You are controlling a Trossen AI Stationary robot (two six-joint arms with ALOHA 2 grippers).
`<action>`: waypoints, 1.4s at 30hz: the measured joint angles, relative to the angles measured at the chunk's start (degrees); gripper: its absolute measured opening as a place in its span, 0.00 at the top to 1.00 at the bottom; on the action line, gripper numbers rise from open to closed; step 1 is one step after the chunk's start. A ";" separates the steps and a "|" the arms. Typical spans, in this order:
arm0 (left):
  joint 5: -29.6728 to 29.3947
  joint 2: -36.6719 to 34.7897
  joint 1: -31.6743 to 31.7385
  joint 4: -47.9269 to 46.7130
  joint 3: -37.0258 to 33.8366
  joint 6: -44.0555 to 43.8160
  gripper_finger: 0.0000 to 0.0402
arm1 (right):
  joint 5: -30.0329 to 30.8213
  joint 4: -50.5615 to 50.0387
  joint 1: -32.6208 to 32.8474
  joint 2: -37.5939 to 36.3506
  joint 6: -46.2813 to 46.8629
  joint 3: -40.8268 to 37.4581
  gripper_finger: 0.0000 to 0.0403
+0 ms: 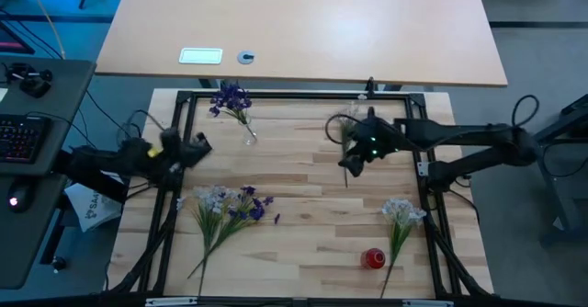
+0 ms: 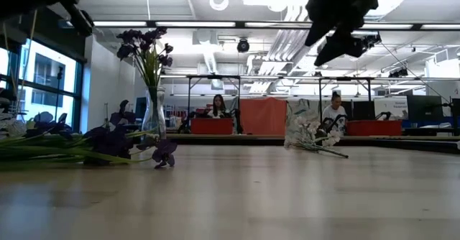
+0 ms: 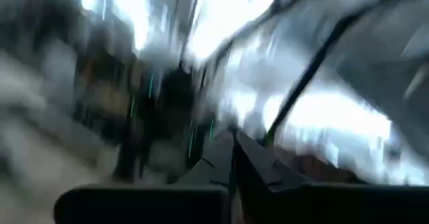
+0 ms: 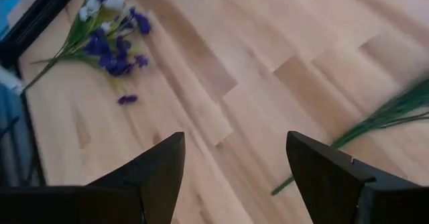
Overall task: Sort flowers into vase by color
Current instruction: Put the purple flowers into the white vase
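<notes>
- Right claw hangs spread wide above the table, grasping nothing.
- Left claw moves clenched above the table's left edge.
- Purple flowers stand in a glass vase; mixed purple-and-white sprays and white sprays lie flat.

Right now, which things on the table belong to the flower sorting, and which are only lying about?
Belong to the job:
- vase holding purple flowers
- mixed purple and white bunch, lying on the table
- white spray, lying on the table
- second clear vase, partly hidden by the right arm

Only lying about:
- red object beside the white spray's stem
</notes>
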 joint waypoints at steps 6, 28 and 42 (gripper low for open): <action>13.01 25.49 -3.27 -20.76 18.68 -5.13 0.92 | 2.14 -0.32 -0.38 -4.76 -7.93 -1.01 0.37; 15.91 76.71 -36.91 -66.30 47.37 -49.82 0.87 | 1.67 -3.21 -1.10 -13.67 -23.01 -1.01 0.37; 12.94 85.04 -36.31 -70.46 47.18 -44.80 0.72 | 6.21 -1.88 -1.10 -13.57 -16.41 -1.01 0.37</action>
